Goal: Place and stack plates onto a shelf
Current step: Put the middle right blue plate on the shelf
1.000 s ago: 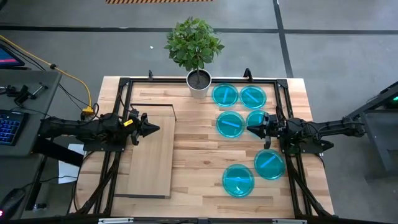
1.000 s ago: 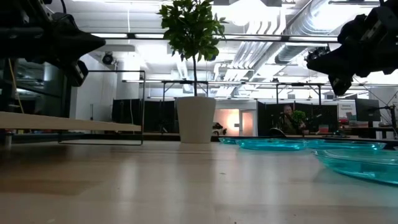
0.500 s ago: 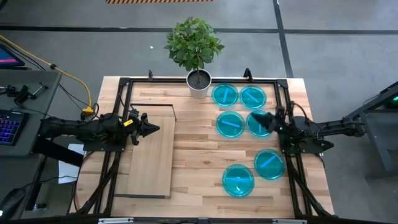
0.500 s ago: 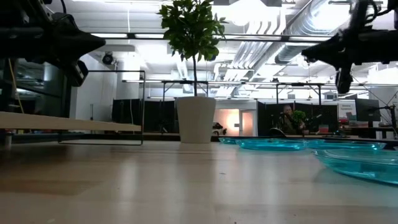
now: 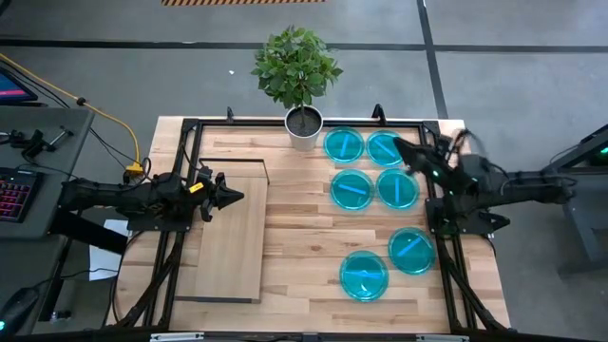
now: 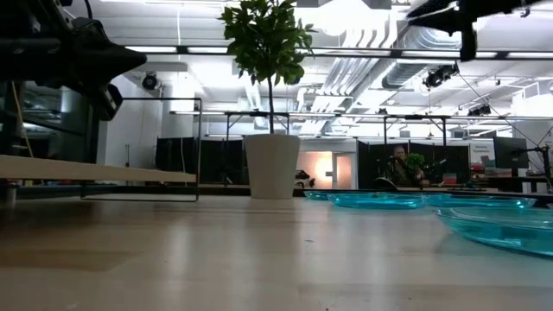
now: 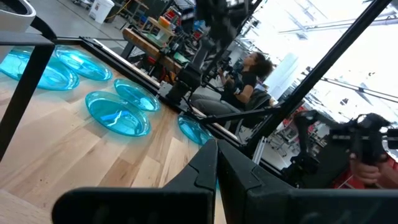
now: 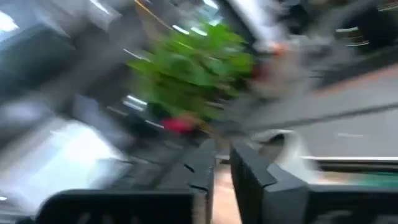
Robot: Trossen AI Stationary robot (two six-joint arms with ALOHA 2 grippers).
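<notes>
High view: right end effector [image 5: 403, 149] over the far-right plates [image 5: 374, 167], nothing held.
Fingers nearly together; spread them, then take one rim squarely for the shelf [image 5: 231, 233].

Left arm: extending level from the bench's left side, pointing toward centre.
Left gripper [image 5: 231, 197]: jaws closed together, holding nothing.
Right arm: reaching in from the right, raised high, angling toward the far side.
Right gripper [image 5: 399, 147]: jaws nearly closed, empty.

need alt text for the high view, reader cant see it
Overhead view: six cyan plates lie on the table's right half, none yet on the pale wooden shelf at left. The right gripper hovers over the far plates; the left gripper waits above the shelf, near a potted plant.
</notes>
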